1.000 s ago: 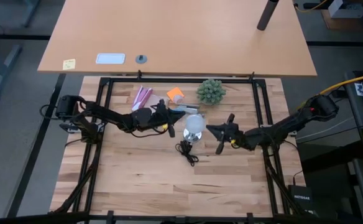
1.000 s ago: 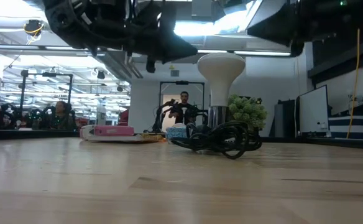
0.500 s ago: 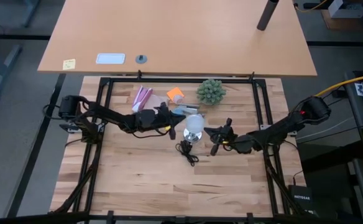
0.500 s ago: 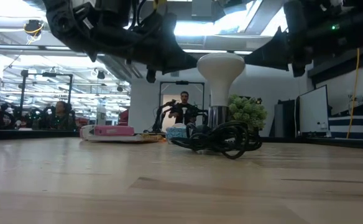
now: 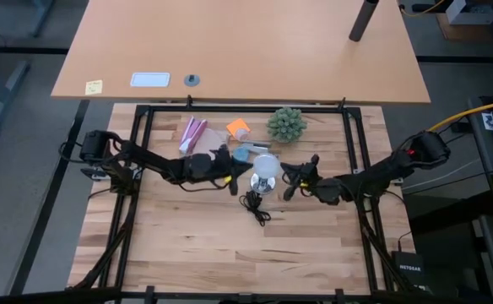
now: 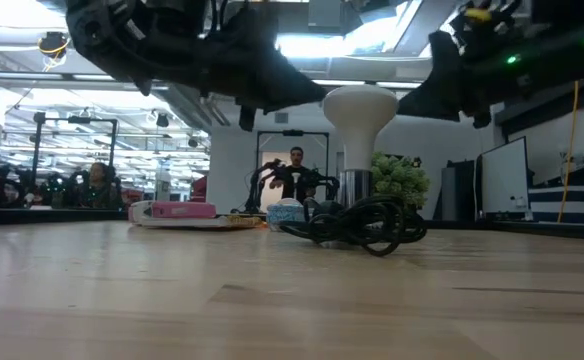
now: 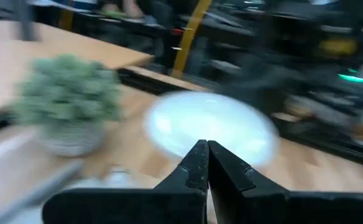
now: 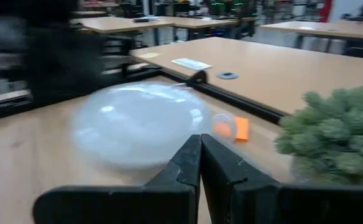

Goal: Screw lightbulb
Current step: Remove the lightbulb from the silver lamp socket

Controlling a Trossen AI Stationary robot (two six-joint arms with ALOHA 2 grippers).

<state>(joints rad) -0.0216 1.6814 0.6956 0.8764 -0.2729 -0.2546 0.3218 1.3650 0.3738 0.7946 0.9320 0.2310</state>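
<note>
High view puts the lightbulb near the middle of the wooden table, standing dome-up in its shiny socket base, with the black cord coiled just in front of it. Level across the table, the white globe sits plainly on top of the base, so the bulb looks seated; whether it is threaded home cannot be told.

Both arms flank it. The left gripper hangs just beside the bulb on one side, its fingers pressed together, as the left wrist view shows with the blurred globe right ahead. The right gripper is just beside the bulb on the other side, and its fingers too are closed on nothing in its own wrist view, the globe filling the space in front.

What has changed: a second ago the right gripper was already close beside the bulb, but higher; it has since come down and turned a little. The left gripper has crept slightly closer. The bulb and base have nudged a little in the low view. My reading is that both arms are closing in to hold the globe between their shut grippers.

Behind sit the green spiky plant, an orange piece and a pink packet.
</note>
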